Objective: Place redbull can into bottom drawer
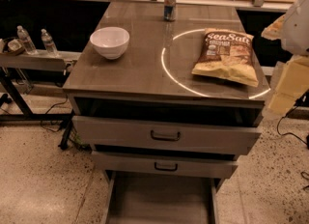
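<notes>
The redbull can (170,2) stands upright at the far middle of the grey cabinet top (140,73). It is slim, with a silver and blue body. The bottom drawer (159,200) is pulled open at the bottom of the view, and its flat grey floor is bare. My gripper (284,89) is at the right edge of the view, on the pale arm beside the cabinet's right side. It is well away from the can and holds nothing that I can see.
A white bowl (109,42) sits on the top's left side and a yellow Sea Salt chip bag (225,56) on its right. Two upper drawers (165,135) with dark handles stand slightly open. Two water bottles (26,39) stand on a shelf at left.
</notes>
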`<action>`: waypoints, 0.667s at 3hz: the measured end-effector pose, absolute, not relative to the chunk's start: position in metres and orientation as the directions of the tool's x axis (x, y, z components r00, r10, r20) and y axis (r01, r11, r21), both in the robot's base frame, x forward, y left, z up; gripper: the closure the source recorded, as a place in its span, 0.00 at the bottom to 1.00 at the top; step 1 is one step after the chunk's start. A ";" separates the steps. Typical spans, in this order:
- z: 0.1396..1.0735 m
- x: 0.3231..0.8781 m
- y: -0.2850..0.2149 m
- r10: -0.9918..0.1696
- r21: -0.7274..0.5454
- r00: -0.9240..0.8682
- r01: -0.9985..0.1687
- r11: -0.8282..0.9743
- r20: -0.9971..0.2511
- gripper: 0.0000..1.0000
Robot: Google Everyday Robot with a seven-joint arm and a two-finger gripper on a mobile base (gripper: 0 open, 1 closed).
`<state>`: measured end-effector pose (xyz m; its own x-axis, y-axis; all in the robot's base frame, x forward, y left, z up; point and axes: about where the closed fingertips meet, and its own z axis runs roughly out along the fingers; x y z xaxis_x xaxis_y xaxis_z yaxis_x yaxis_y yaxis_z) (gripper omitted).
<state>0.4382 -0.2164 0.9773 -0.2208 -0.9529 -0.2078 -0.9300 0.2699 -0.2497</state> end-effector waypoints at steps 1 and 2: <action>0.977 0.438 -0.216 -0.953 -0.250 -0.221 -0.930 0.270 -0.208 0.00; 0.977 0.457 -0.216 -0.951 -0.267 -0.202 -0.927 0.262 -0.232 0.00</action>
